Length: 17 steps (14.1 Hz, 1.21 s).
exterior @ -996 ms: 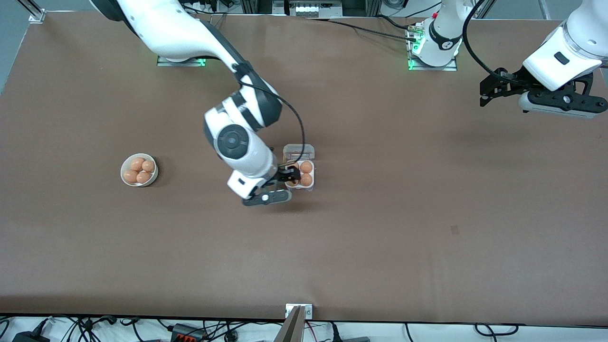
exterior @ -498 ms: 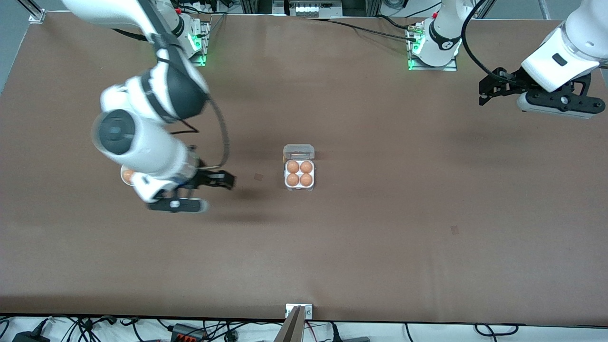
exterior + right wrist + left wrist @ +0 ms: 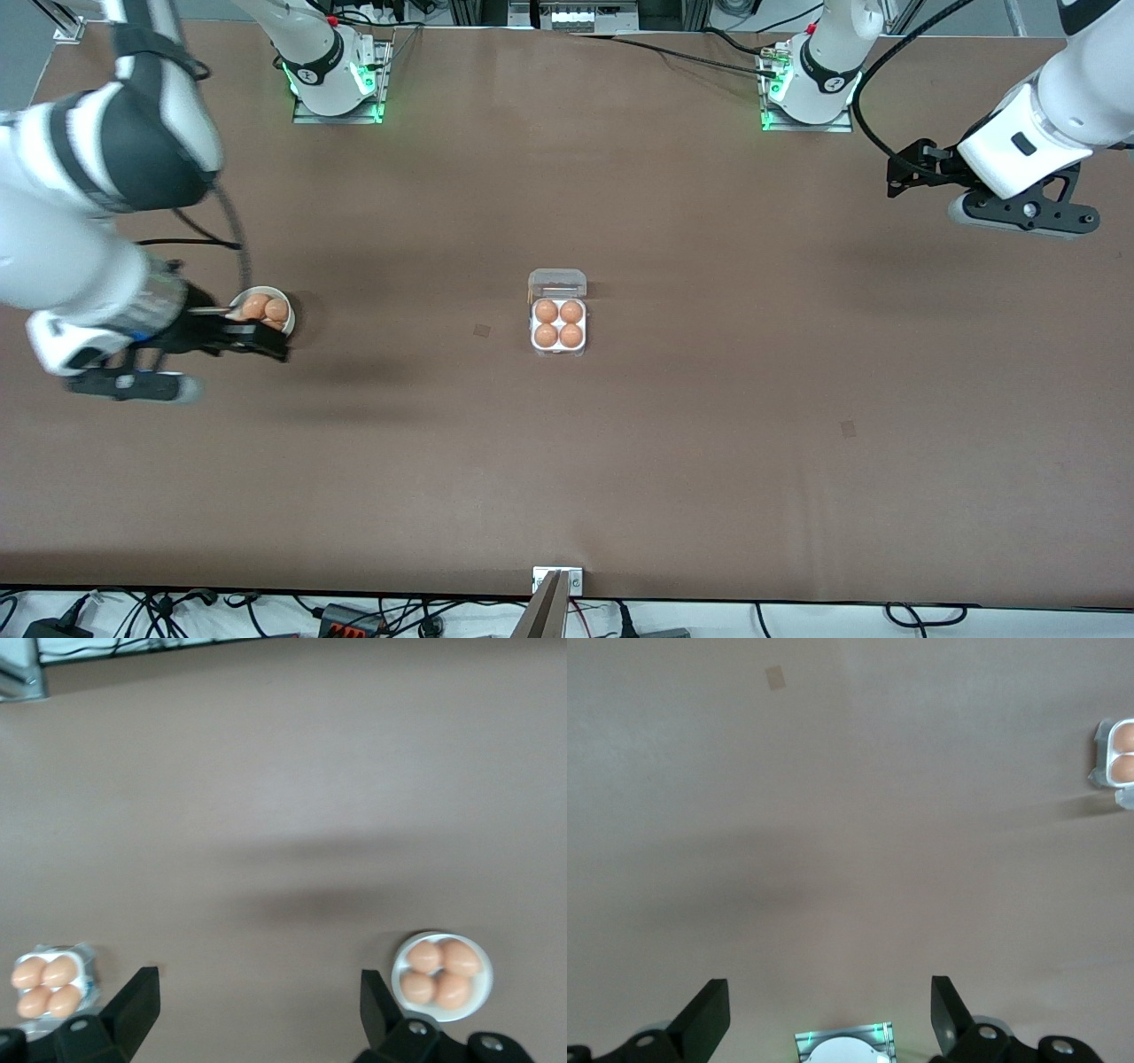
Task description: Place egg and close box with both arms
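The box [image 3: 558, 347] stands at the table's middle with its clear lid [image 3: 557, 282] open and tipped back. All its cells hold orange-brown eggs [image 3: 547, 311]. It also shows in the right wrist view [image 3: 81, 967] and at the edge of the left wrist view [image 3: 1101, 753]. My right gripper [image 3: 270, 341] is open and empty, over the near rim of the white bowl [image 3: 285, 323]; its jaws stand wide apart in its wrist view [image 3: 258, 972]. My left gripper [image 3: 897, 177] is open and empty [image 3: 829, 981], raised over bare table at the left arm's end.
The round white bowl holds several more eggs [image 3: 441, 973] near the right arm's end. The left arm's base plate [image 3: 846, 1047] shows between the left fingers. A small patch [image 3: 481, 330] marks the table beside the box.
My right gripper has drawn away from the box toward the right arm's end and now hangs over the bowl. The box's eggs now show uncovered. The left gripper shifted slightly.
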Each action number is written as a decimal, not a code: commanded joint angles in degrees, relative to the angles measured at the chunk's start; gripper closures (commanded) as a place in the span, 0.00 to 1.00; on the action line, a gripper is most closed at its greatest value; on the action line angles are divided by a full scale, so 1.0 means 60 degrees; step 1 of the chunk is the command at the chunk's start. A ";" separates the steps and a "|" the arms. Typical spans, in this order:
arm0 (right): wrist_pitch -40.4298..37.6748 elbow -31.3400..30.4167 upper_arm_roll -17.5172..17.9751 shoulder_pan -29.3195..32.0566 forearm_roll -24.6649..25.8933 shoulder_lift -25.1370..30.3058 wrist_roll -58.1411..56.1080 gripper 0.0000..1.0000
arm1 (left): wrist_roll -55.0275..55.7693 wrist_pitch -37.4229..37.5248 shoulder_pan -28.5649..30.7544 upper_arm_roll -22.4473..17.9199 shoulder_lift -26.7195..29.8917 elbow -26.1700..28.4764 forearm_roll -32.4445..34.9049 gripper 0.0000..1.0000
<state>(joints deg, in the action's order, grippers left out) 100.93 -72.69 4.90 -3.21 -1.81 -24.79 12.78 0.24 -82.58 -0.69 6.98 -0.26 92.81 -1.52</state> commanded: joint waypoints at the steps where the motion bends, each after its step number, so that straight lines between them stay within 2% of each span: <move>1: -0.0123 -0.0423 -0.0039 0.0461 0.0096 0.0658 -0.0678 0.00 | -0.0275 0.0273 0.0042 -0.0065 -0.0352 -0.0352 -0.0069 0.00; 3: -0.0574 -0.0424 -0.0317 0.0738 0.0081 0.0965 -0.1058 0.00 | -0.0275 0.0273 0.0013 -0.0065 -0.0673 -0.0366 -0.0069 0.00; 4: -0.0940 -0.0380 -0.0681 0.0696 0.0052 0.1054 -0.1481 0.00 | -0.0173 0.0273 0.0027 -0.0065 -0.0733 -0.0366 -0.0112 0.12; 6: -0.1396 -0.0380 -0.0963 0.0724 0.0023 0.1332 -0.1793 0.00 | -0.0201 0.0331 -0.0002 -0.0007 -0.0748 -0.0396 -0.0083 0.56; 7: -0.1629 -0.0452 -0.0963 0.0754 0.0066 0.1493 -0.1779 0.00 | -0.0201 0.0331 -0.0017 0.0008 -0.0748 -0.0396 -0.0083 0.73; 8: -0.1864 -0.0468 -0.0963 0.0754 0.0110 0.1582 -0.1793 0.00 | -0.0143 0.0331 -0.0017 0.0008 -0.0806 -0.0381 -0.0083 0.89; 9: -0.1924 -0.0627 -0.0963 0.0754 0.0125 0.1786 -0.1866 0.00 | -0.0186 0.0331 -0.0017 0.0008 -0.0865 -0.0396 -0.0098 0.98; 12: -0.1546 -0.2015 -0.0963 0.0812 0.0227 0.2795 -0.2291 0.00 | -0.0260 0.0433 -0.0089 0.0183 -0.0778 -0.0221 -0.0302 0.99; 14: -0.0699 -0.3289 -0.0963 0.0769 0.0447 0.3586 -0.2291 0.00 | 0.0148 0.0492 0.0012 0.1147 -0.0719 -0.0176 -0.0376 0.99; 16: 0.0036 -0.4389 -0.0948 0.0783 0.0462 0.4261 -0.2306 0.00 | 0.0632 0.0493 -0.0176 0.1356 -0.0631 0.0086 -0.0434 0.99; 17: 0.0125 -0.4597 -0.0948 0.0783 0.0462 0.4394 -0.2306 0.00 | 0.0692 0.0405 -0.0279 0.1574 -0.0689 0.0160 -0.0710 0.99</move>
<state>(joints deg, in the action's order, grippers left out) 98.23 -92.48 -1.23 1.23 0.20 -3.94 -0.18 3.28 -80.40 -1.91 14.93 -4.42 92.94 -3.56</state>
